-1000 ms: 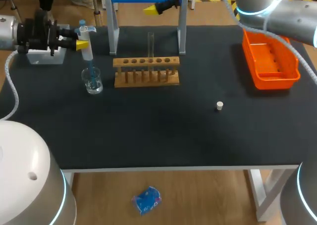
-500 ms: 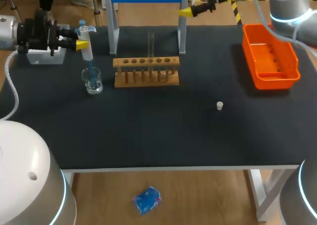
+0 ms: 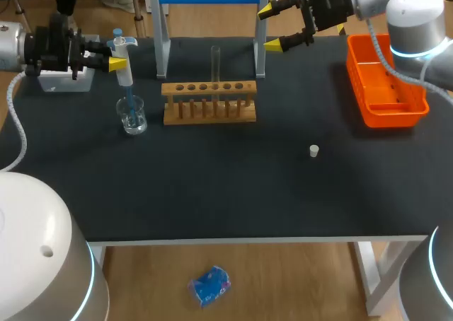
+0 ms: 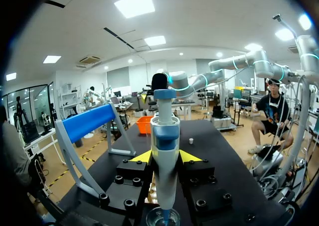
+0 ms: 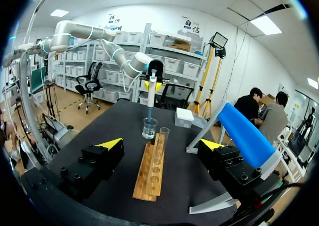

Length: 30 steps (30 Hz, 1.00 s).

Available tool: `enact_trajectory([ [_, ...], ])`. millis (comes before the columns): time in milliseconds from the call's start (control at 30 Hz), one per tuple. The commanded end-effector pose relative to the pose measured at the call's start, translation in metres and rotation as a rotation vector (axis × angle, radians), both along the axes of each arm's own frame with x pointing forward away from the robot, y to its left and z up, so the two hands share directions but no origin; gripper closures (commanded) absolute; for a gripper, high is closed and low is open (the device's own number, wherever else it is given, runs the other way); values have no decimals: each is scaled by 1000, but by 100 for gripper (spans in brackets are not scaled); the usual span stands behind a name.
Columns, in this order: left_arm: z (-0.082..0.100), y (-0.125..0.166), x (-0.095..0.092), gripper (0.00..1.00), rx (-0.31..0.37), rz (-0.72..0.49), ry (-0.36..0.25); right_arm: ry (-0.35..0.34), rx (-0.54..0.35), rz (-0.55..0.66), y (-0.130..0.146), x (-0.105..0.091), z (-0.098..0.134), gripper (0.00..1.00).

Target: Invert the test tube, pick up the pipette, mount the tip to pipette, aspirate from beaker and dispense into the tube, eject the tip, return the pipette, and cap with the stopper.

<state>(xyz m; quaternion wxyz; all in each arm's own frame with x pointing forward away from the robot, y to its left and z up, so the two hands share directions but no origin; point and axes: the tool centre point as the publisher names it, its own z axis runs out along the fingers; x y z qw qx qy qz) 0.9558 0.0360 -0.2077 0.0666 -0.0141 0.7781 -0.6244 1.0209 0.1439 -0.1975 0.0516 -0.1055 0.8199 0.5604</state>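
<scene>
The left gripper (image 3: 115, 54) is seen pressed on the pipette (image 3: 122, 47) from two sides. In its wrist view the pipette's body stands upright between the yellow tips. Directly under this claw stands the beaker (image 3: 132, 115), and the blue tip on the pipette's end is dipped into it.

The right gripper (image 3: 270, 28) is spread wide, with nothing between its fingers. In its wrist view the rack (image 5: 149, 171) and the test tube (image 5: 163, 142) lie ahead of it, in line with the gap between the fingers but apart from them. The beaker and the held pipette are seen farther ahead.

From this layout, the early steps are judged done. The test tube (image 3: 215, 63) stands upright in the rack (image 3: 209, 100), apparently mouth up, the pipette is in hand, and a tip is mounted. Aspiration from the beaker is taken to be the step in hand, though no liquid level in the tip can be made out.

Dispensing into the tube, ejecting the tip, returning the pipette and capping are left to do. The stopper (image 3: 314, 150) lies untouched on the table, well apart from the right claw and nearer the robot than it, and farther again from the left claw.
</scene>
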Motion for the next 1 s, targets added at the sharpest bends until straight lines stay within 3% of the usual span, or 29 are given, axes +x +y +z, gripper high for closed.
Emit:
enact_trajectory([
  [33,1,0,0,100,1,-1,1,-16,21,-15,10,-8,-12,0],
  [1000,1,0,0,100,1,-1,1,-6,28,-51,11,-9,-27,0],
])
